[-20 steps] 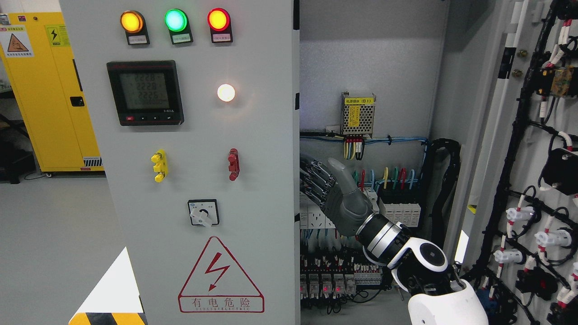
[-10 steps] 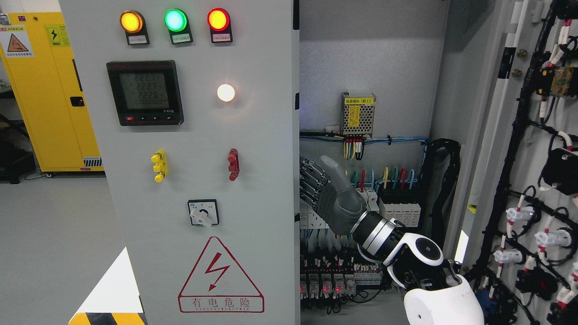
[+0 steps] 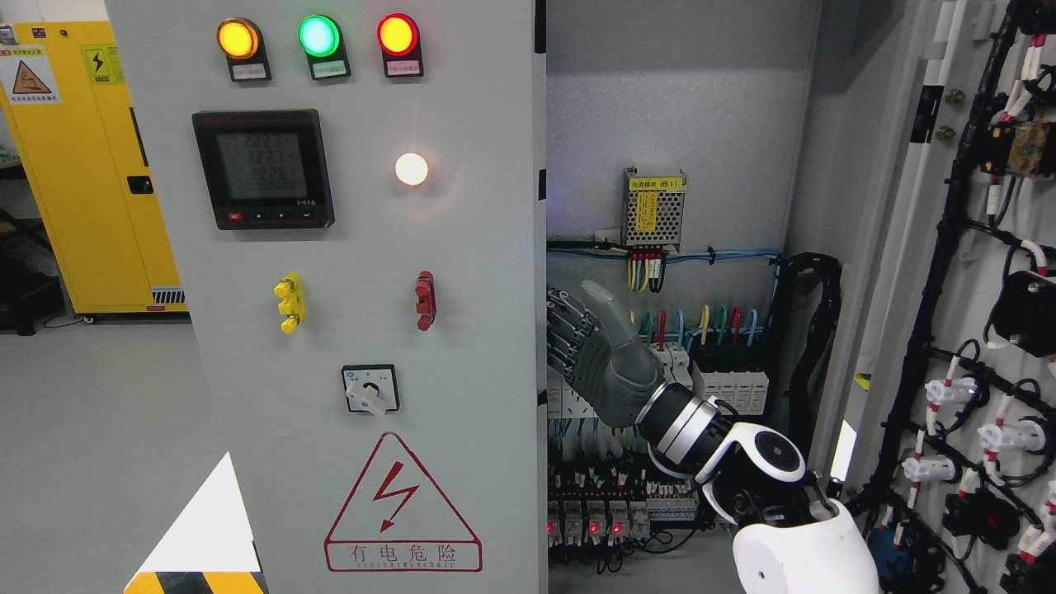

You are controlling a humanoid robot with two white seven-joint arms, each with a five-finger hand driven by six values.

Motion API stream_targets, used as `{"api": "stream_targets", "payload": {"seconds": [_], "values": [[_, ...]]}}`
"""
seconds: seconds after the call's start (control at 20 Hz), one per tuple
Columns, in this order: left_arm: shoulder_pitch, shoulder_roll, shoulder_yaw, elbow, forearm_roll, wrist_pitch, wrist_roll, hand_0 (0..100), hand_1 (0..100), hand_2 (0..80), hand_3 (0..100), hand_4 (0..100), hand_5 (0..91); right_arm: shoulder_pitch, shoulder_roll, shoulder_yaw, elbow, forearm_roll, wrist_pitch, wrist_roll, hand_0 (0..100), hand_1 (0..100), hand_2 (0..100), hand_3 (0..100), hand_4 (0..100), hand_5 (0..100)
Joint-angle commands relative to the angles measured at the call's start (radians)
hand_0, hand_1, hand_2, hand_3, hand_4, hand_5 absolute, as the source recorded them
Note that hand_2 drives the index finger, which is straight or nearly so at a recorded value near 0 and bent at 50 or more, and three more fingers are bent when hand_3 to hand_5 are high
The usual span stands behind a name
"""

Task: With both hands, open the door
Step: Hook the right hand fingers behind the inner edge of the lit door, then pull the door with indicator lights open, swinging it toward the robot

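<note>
Since a second ago my right hand has crept left toward the grey door, and the white forearm behind it has slid the same way; the door panel itself has barely shifted. The arm comes up from below and to the right of the door's free edge, wrist angled up-left. The dark fingers reach to that edge and pass behind it, so I cannot tell whether they are wrapped on the door or only lie against it. The thumb sticks up free, just right of the edge.

The door fills the middle of my view, its right edge a straight vertical line with the open cabinet interior directly to its right. On the door's face I see three lamps at the top, a meter below them and a rotary switch lower down. Right of the edge, behind my hand, sit wired terminal rows; above the hand the cabinet's back wall carries a small yellow-labelled module and a run of wires. My left hand is out of view.
</note>
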Motion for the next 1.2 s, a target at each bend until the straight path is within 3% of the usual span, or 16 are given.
{"api": "stream_targets", "payload": {"seconds": [0.0, 0.15, 0.3, 0.55, 0.9, 1.15], "values": [[0.000, -0.032, 0.000, 0.018, 0.000, 0.001, 0.001, 0, 0, 0.0, 0, 0, 0.0, 0.001, -0.009, -0.006, -0.006, -0.008, 0.000, 0.008, 24, 0, 0, 0, 0, 0], [0.000, -0.032, 0.000, 0.018, 0.000, 0.002, 0.001, 0, 0, 0.0, 0, 0, 0.0, 0.007, -0.011, -0.007, -0.021, -0.008, 0.000, 0.012, 24, 0, 0, 0, 0, 0], [0.000, -0.032, 0.000, 0.018, 0.000, 0.001, 0.001, 0, 0, 0.0, 0, 0, 0.0, 0.020, -0.012, -0.006, -0.059, -0.008, 0.000, 0.050, 24, 0, 0, 0, 0, 0], [0.000, -0.032, 0.000, 0.018, 0.000, 0.001, 0.001, 0, 0, 0.0, 0, 0, 0.0, 0.088, -0.058, 0.010, -0.155, -0.013, 0.000, 0.057, 24, 0, 0, 0, 0, 0], [0.000, -0.032, 0.000, 0.018, 0.000, 0.001, 0.001, 0, 0, 0.0, 0, 0, 0.0, 0.140, -0.077, 0.089, -0.263, -0.068, 0.052, 0.057, 24, 0, 0, 0, 0, 0], [0.000, -0.032, 0.000, 0.020, 0.000, 0.001, 0.001, 0, 0, 0.0, 0, 0, 0.0, 0.169, -0.078, 0.137, -0.276, -0.067, 0.054, 0.055, 24, 0, 0, 0, 0, 0]]}}
